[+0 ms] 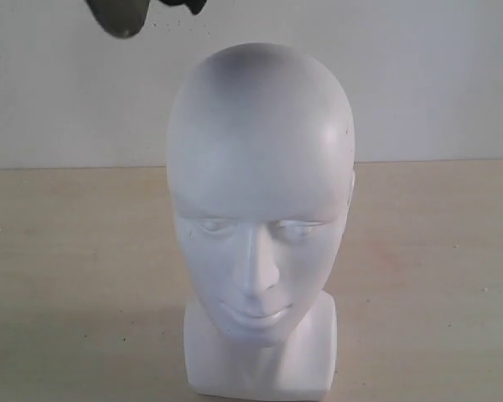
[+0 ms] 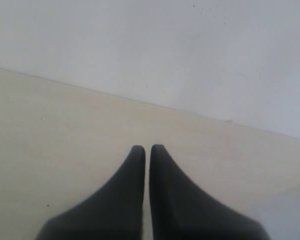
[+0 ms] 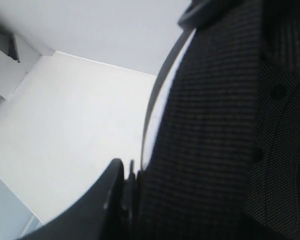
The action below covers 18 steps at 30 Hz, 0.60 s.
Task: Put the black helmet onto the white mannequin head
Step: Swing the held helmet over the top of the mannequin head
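Right gripper [image 3: 130, 175] clamped on rim of black helmet [image 3: 215, 125]; padded lining fills most of right wrist view, helmet held against pale wall [image 3: 90, 30]. Left gripper [image 2: 147, 150] closed on nothing, tips almost touching, above counter [image 2: 50, 150]. White mannequin head [image 1: 260, 209] upright on counter, facing exterior camera, crown uncovered.

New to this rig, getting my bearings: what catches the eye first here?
The smooth matte white mannequin head fills the exterior view's middle, bare, standing on a pale wooden table. In the right wrist view the black helmet, woven padded lining showing, looms against the right gripper. The left gripper hangs shut over the table, holding nothing.
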Available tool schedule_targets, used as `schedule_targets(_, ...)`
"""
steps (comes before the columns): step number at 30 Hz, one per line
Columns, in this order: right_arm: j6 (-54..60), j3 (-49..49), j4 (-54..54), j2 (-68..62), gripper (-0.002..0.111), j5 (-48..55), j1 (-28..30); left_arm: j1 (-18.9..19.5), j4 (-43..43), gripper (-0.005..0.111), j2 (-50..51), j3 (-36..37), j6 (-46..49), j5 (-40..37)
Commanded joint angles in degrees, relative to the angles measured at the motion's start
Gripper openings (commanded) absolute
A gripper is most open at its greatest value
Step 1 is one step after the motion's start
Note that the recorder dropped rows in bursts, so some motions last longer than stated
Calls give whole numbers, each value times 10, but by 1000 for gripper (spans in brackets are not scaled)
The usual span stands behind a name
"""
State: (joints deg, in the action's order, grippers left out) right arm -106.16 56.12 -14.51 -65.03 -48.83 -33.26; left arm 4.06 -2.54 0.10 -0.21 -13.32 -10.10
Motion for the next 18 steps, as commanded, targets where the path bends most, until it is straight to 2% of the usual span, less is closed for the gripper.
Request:
schedule_targets(1, -35, 11, -21, -13, 0, -62, -11, -3, 2, 4, -1, 2, -2, -2)
schedule_targets(5, -22, 11, -27, -26, 0, -59, -32, -3, 2, 4, -1, 2, -2, -2)
schedule_targets(18, -8, 11, -38, -29, 0, -32, -32, -3, 2, 4, -1, 2, -2, -2)
